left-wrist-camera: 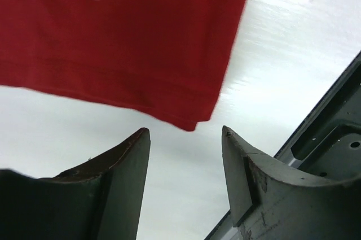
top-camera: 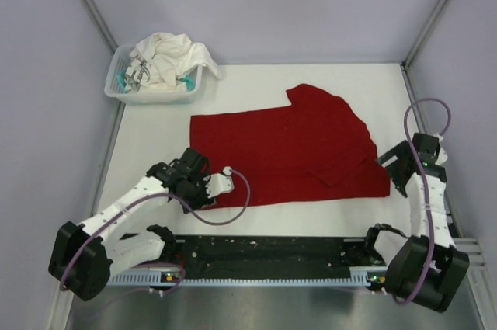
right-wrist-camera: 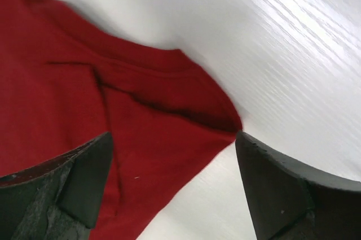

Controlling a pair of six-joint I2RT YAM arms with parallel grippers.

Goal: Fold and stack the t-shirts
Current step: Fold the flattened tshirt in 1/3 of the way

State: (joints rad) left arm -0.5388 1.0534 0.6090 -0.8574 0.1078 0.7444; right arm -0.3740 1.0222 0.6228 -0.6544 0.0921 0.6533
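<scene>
The deep red t-shirt (top-camera: 291, 147) lies folded and flat in the middle of the white table. My left gripper (top-camera: 206, 191) is open and empty, just off the shirt's near left corner (left-wrist-camera: 194, 122), which sits between and beyond my fingertips. My right gripper (top-camera: 393, 168) is open and empty over the shirt's near right corner (right-wrist-camera: 223, 117), its fingers (right-wrist-camera: 271, 172) spread on either side of the cloth. The white t-shirt (top-camera: 169, 57) lies crumpled in the basket at the back left.
A small white slatted basket (top-camera: 152, 94) stands at the back left corner and also holds some teal cloth. A black rail (top-camera: 264, 248) runs along the table's near edge. Grey walls and metal posts enclose the table.
</scene>
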